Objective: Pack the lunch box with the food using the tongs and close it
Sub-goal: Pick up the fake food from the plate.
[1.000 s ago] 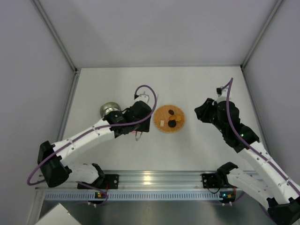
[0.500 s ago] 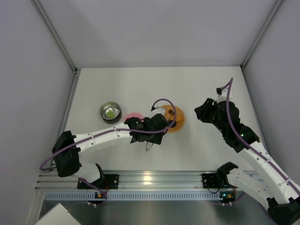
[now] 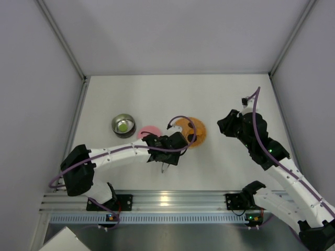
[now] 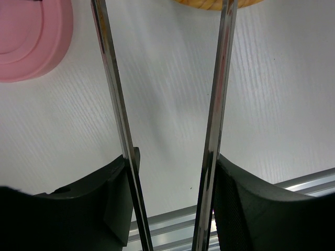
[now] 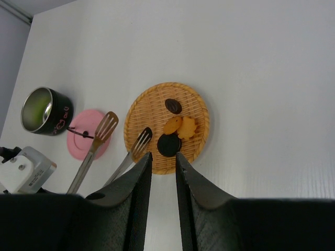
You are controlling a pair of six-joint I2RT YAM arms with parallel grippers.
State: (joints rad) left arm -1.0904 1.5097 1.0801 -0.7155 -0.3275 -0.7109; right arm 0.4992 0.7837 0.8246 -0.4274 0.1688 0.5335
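Squeezing gently, tips centred on one piece, should serve: left gripper (image 4: 175, 157) clamps the tongs (image 4: 216, 83), thin polished steel arms splayed (slippery stuff). Right gripper (image 5: 162, 157) hovers empty, jaws barely apart. Beyond, one slotted tip is over the flat pink lid (image 5: 86, 141), the other at the woven plate (image 5: 152, 103) rim. Food (image 5: 180, 126) sits there. Shiny round tin (image 5: 58, 119) lies farther left, green piece (image 5: 34, 107) inside.

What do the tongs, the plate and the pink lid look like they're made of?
Tongs: bare metal, likely steel; thin flat arms with a mirror-like shine.
Plate: woven straw or bamboo, possibly a moulded imitation; tan, matte, with a fine weave pattern.
Lid: plastic or silicone, can't tell which; uniform pink, smooth, with a soft sheen and a rounded, stepped rim.
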